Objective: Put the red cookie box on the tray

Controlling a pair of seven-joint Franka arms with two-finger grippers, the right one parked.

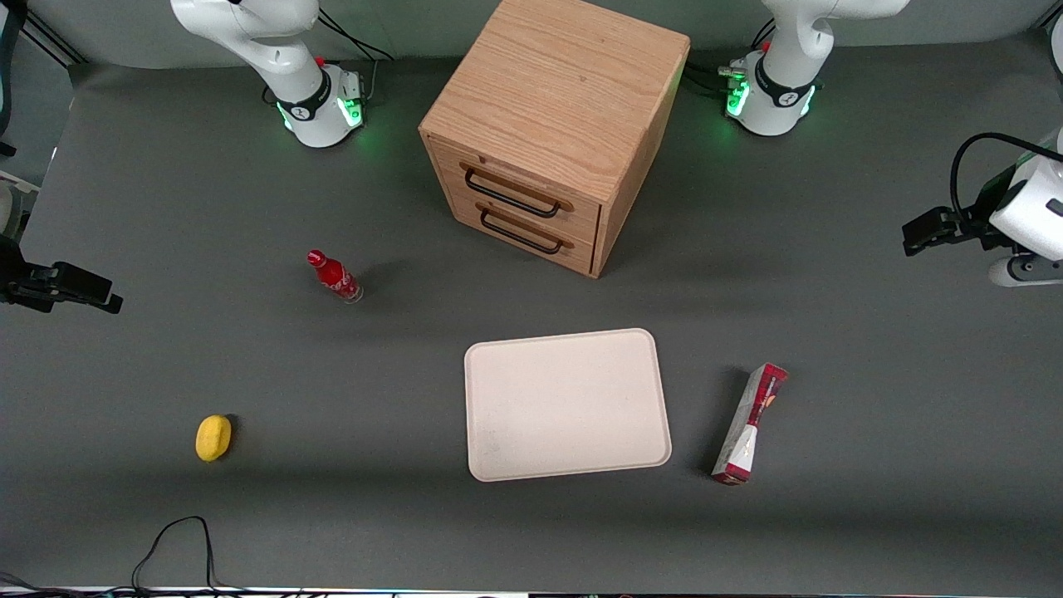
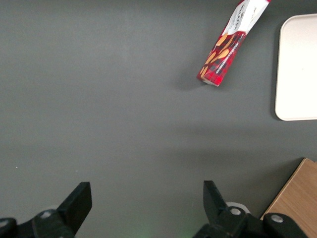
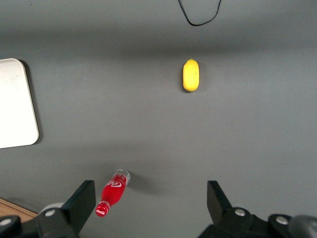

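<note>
Claw [image 2: 143, 208] open above table, apart from red cookie box [image 2: 228, 47].

bare table [image 1: 872, 432] rings red cookie box [image 1: 749, 424]

The front view looks steeply down over the whole surface [image 1: 166, 208], while both wrist views face straight down, each sharing the tray [image 1: 567, 404] edge, with the claw [image 2: 146, 201] open above the surface.

Table [image 1: 839, 299]: tray [image 1: 567, 404], red cookie box [image 1: 750, 423], bottle [image 1: 335, 277]
</note>
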